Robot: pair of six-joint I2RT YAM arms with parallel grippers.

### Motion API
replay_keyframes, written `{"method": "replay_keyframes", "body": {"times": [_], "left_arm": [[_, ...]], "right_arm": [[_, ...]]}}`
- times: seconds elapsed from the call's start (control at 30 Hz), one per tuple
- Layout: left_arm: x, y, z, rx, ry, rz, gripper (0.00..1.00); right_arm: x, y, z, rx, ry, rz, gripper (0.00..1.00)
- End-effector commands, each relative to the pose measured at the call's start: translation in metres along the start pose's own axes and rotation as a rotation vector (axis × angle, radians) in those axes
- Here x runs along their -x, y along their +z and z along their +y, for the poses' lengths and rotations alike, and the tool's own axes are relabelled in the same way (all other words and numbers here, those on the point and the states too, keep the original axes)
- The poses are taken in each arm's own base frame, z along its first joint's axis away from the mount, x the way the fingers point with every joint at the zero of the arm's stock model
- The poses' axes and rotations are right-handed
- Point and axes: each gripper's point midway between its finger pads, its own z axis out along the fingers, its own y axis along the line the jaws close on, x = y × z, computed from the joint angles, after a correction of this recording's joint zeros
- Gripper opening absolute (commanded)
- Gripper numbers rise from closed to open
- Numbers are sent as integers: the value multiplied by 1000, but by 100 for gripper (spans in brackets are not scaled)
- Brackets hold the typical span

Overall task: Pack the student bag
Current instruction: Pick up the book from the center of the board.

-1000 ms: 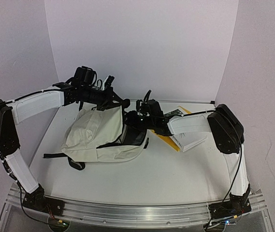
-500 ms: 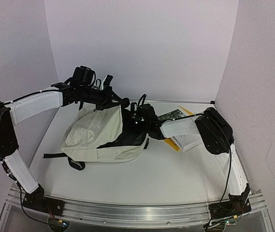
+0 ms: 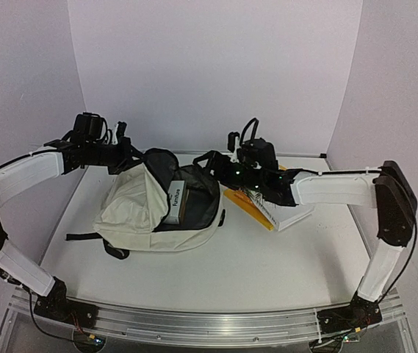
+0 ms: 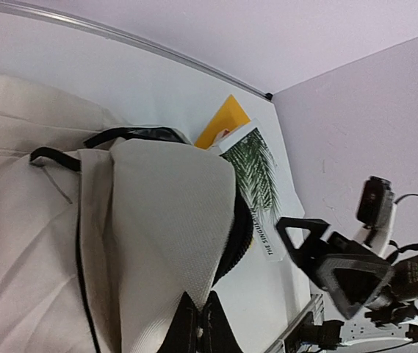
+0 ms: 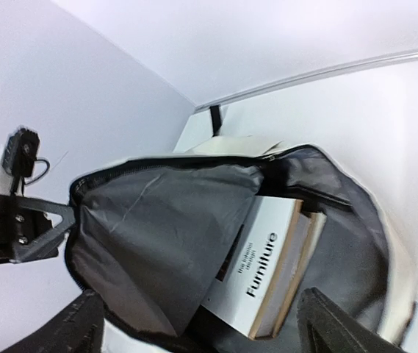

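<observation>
The student bag [image 3: 131,209] lies on its side on the white table, its mouth facing right. My left gripper [image 3: 135,157] is shut on the cream top flap [image 4: 164,213] and holds it up, so the dark lining [image 5: 157,220] shows. A white book lettered "Furniture" [image 5: 267,257] stands inside the bag [image 3: 177,202] with a second book behind it. My right gripper [image 3: 214,158] hovers just right of the mouth. Its fingers [image 5: 333,327] stand wide apart with nothing between them, and the book lies beyond them.
A yellow book [image 3: 242,202] and a white book with a palm-leaf cover [image 3: 276,209] lie on the table right of the bag, under my right forearm. Black straps [image 3: 91,237] trail off the bag's left side. Walls close in behind and on both sides.
My right gripper has opened, left the Furniture book in the bag and drawn back to the right. My left gripper has pulled the flap leftward, widening the mouth.
</observation>
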Motion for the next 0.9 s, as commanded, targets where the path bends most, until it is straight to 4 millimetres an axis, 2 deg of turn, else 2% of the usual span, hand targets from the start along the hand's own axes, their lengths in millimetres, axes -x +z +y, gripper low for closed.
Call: {"method": "replay_keyframes", "body": {"times": [0.0,0.07,0.17,0.3,0.37,0.43,0.67,0.77,0.83,0.87], "left_arm": [[4,-19,32,114,-26,-75,0],[-2,-22,56,184,-64,-85,0],[-14,-25,92,264,-167,-90,0],[-24,-23,110,268,-241,-86,0],[-25,-21,111,262,-249,-80,0],[-24,-20,109,254,-250,-83,0],[-19,-20,104,231,-245,-97,0],[-20,-21,103,229,-241,-94,0],[-21,-20,103,228,-238,-92,0],[-21,-20,103,225,-239,-90,0]], "right_arm": [[9,-46,-26,-191,-58,-28,97],[21,-69,-36,-271,-79,-54,98],[31,-100,-64,-379,-71,-48,98],[45,-145,-116,-476,31,-50,98],[47,-169,-148,-503,122,-52,98],[49,-191,-164,-518,180,-76,98],[23,-243,-231,-585,370,-91,98],[16,-249,-242,-545,421,-116,98],[14,-244,-243,-464,463,-140,98],[6,-242,-246,-432,494,-140,98]]}}
